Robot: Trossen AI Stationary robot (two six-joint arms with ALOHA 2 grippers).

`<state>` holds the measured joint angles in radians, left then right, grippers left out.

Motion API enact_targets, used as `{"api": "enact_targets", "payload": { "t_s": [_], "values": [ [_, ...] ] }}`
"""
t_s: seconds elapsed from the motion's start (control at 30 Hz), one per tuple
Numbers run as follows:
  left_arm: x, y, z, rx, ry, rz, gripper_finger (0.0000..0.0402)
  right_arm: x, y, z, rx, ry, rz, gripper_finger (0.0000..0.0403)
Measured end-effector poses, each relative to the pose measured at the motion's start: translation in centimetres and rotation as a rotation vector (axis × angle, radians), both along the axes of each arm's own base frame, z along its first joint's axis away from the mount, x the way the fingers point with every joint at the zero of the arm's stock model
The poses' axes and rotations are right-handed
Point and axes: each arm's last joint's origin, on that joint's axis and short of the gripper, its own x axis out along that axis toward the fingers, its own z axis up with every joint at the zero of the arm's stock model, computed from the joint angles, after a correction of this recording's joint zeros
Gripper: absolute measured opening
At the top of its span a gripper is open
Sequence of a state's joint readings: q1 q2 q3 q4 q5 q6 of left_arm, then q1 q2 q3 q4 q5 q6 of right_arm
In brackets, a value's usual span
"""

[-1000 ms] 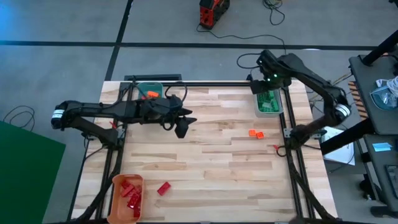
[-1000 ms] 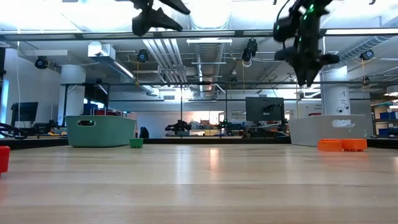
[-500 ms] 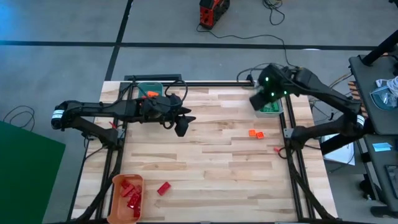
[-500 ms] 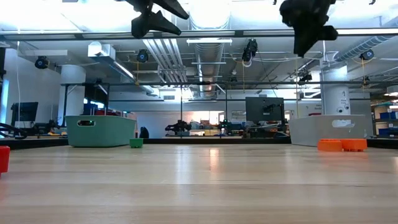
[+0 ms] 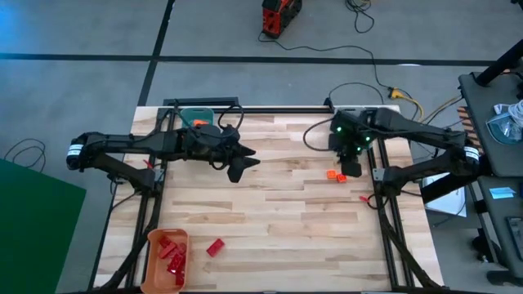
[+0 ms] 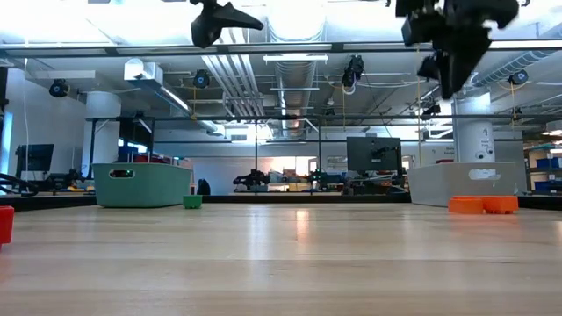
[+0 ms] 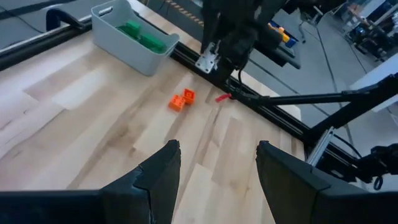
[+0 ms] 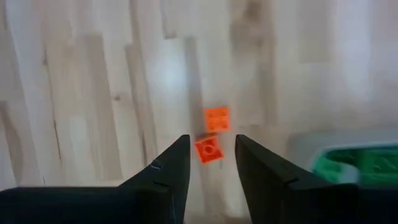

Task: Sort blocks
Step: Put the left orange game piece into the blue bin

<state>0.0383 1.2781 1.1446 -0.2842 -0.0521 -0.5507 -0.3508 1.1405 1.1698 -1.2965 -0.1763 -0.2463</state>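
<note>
No legible brand, label or writing is found in any view.

Two orange blocks point(image 5: 336, 175) are counted on the table at about 3 o'clock from its centre, side by side. One red block point(image 5: 215, 247) lies loose near 7 o'clock, just beside an orange bin point(image 5: 153, 237) in which several red blocks point(image 5: 173, 255) are held; the exact number cannot be told. One small green block point(image 6: 191, 202) is seen in the low view near a teal bin point(image 6: 140, 184). Green blocks point(image 7: 140, 35) are contained in a grey bin point(image 7: 138, 54) at about 2 o'clock.

The right gripper point(image 8: 211, 165) is held above the two orange blocks, fingers apart, nothing between them. The left gripper point(image 7: 216, 168) is raised over the table at about 10 o'clock of centre, fingers likewise apart and empty.

The surface is a light wooden plank table point(image 5: 278, 220) framed by dark rails. A grey floor, cables and, in the low view, a workshop hall with ceiling ducts are noted.
</note>
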Motion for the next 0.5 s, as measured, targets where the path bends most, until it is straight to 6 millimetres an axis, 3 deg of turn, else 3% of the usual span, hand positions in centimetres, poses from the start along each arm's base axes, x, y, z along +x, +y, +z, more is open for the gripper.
{"api": "enact_targets", "payload": {
  "t_s": [0.2,0.5],
  "values": [
    [0.0,0.0,0.0,-0.012,0.000,0.006,0.0187,0.2,0.5,-4.5,0.023,0.036,0.050,0.0159],
    [0.0,0.0,0.0,-0.011,0.001,0.005,0.0187,0.0,0.4,-9.3,-0.056,0.030,0.073,0.0219]
  ]
}}
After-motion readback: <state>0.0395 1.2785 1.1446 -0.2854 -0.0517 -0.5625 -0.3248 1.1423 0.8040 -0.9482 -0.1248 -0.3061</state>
